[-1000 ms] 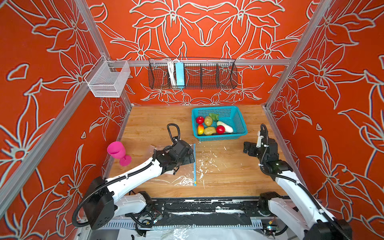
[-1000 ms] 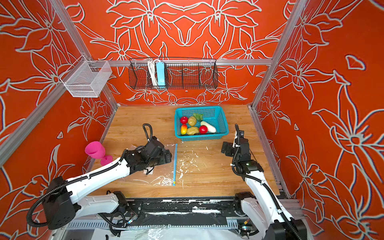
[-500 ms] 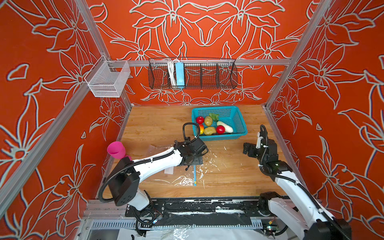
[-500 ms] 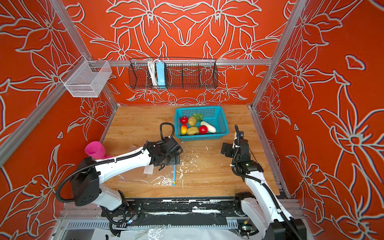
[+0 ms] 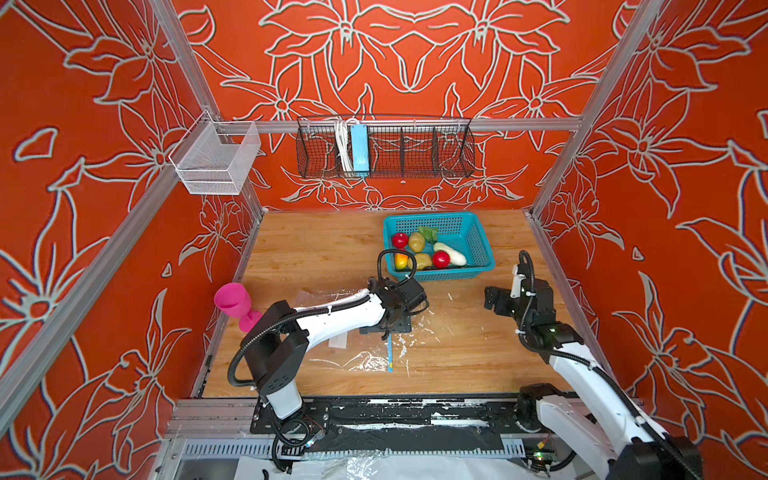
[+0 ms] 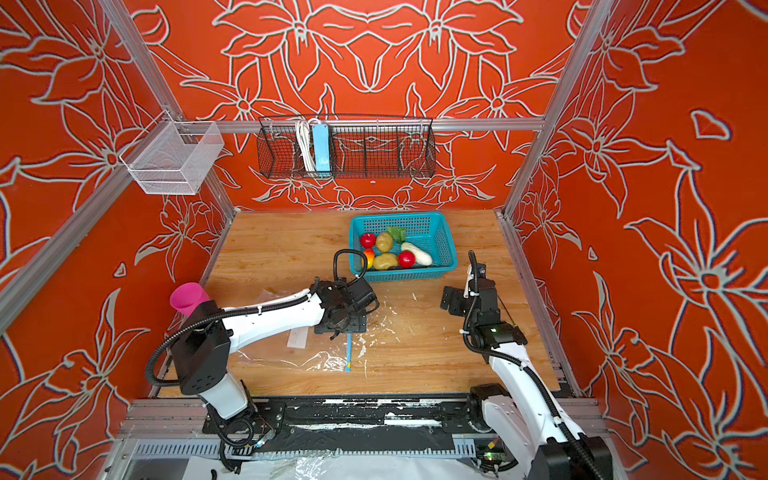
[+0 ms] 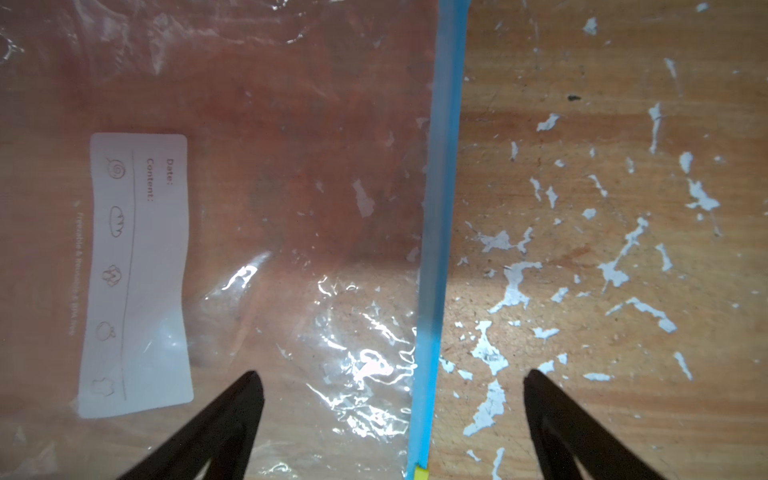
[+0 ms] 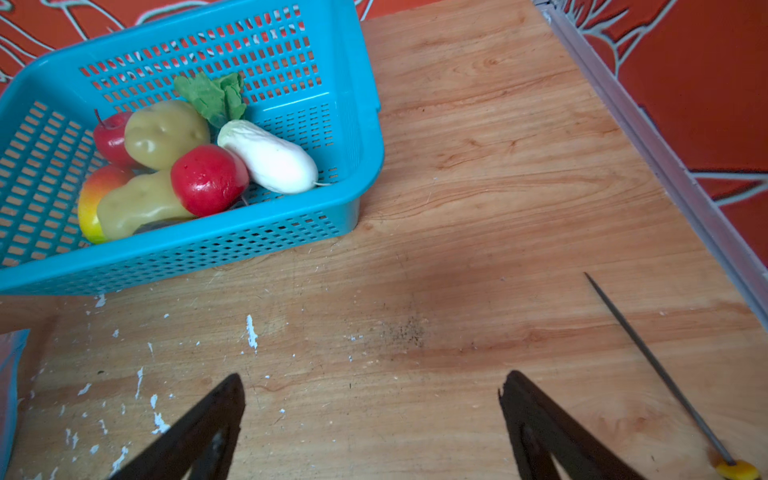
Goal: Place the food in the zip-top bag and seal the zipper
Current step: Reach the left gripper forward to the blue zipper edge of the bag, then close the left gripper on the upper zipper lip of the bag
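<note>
The zip-top bag (image 7: 291, 166) lies flat and empty on the wooden table, its white label (image 7: 137, 270) facing up. Its zipper (image 7: 442, 208) is a light-blue strip with a yellow end (image 7: 420, 473), also visible in both top views (image 5: 390, 355) (image 6: 348, 353). My left gripper (image 7: 391, 374) hangs open above the zipper, one finger over the plastic, one over bare wood. The food (image 8: 208, 178) sits in the teal basket (image 8: 357, 104): red balls, potatoes (image 8: 166, 133), mango (image 8: 93, 195), white vegetable (image 8: 270, 160), green leaf (image 8: 212, 95). My right gripper (image 8: 373, 375) stands open and empty over bare table, near the basket.
A pink goblet (image 5: 232, 301) stands at the table's left edge. A thin metal rod with a yellow tip (image 8: 656, 365) lies beside the right gripper. A black wire rack (image 5: 386, 149) and a white mesh basket (image 5: 216, 160) hang on the walls. Metal rails edge the table.
My left arm has swung right, from over the bag's middle to its zipper edge, nearer the basket. The right arm has stayed still. Both grippers have stayed open.
</note>
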`<state>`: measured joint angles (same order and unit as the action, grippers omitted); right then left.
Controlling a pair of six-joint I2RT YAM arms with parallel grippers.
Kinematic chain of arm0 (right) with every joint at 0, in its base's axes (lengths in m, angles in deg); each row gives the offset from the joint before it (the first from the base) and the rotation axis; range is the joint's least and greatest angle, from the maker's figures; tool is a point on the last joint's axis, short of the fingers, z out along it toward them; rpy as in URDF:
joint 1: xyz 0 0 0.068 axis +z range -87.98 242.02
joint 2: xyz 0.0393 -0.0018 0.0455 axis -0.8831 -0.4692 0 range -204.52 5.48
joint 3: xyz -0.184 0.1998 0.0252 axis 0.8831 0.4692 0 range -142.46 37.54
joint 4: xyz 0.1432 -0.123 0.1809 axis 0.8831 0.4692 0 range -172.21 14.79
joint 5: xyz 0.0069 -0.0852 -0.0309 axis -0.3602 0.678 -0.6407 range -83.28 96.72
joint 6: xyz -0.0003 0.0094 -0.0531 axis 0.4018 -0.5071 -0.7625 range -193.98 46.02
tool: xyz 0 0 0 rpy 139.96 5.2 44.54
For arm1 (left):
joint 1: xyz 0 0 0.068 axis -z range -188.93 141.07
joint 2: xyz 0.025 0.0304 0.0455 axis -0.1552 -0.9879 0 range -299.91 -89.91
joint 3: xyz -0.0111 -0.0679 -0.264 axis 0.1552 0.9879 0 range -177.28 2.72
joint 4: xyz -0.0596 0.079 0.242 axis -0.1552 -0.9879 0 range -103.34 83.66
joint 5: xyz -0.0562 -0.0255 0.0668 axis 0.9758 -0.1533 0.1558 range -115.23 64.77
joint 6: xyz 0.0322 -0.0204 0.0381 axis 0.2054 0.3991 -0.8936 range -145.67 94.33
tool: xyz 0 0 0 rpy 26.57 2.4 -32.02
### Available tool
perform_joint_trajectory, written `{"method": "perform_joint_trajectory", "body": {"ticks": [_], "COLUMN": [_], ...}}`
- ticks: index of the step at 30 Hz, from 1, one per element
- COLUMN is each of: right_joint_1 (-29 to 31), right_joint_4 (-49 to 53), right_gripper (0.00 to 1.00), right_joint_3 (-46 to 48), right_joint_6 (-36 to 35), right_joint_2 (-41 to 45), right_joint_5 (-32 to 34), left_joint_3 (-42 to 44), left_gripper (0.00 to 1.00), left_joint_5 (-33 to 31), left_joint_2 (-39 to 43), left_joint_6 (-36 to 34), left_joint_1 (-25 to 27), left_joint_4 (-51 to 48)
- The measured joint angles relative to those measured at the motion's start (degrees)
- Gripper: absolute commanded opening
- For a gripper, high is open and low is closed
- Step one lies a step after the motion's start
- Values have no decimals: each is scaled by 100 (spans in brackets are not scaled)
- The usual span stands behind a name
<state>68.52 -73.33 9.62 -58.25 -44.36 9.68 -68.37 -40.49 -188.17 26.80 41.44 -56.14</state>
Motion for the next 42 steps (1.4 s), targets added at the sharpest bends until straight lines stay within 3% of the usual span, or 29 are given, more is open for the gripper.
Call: {"method": "perform_joint_trajectory", "body": {"ticks": [5,21,26,33,36,42], "right_joint_1": [0,0,0,0,0,0], "right_joint_4": [-17,-37,-37,-35,-35,-35], "right_gripper": [98,98,98,98,98,98], "right_joint_3": [2,2,2,2,2,2], "right_joint_6": [2,24,42,83,87,103], "right_joint_2": [-142,-131,-52,15,26,33], "right_joint_5": [-57,-199,-199,-197,-197,-197], "left_joint_3": [-267,-275,-275,-275,-275,-275], "left_gripper": [100,72,70,48,31,25], "left_joint_5": [-149,-396,-439,-553,-590,-678], "left_joint_2": [-328,-748,-953,-962,-962,-962], "left_joint_6": [-7,-210,-232,-267,-260,-249], "left_joint_1": [11,26,26,28,33,33], "left_joint_4": [-153,-192,-173,-162,-153,-162]}}
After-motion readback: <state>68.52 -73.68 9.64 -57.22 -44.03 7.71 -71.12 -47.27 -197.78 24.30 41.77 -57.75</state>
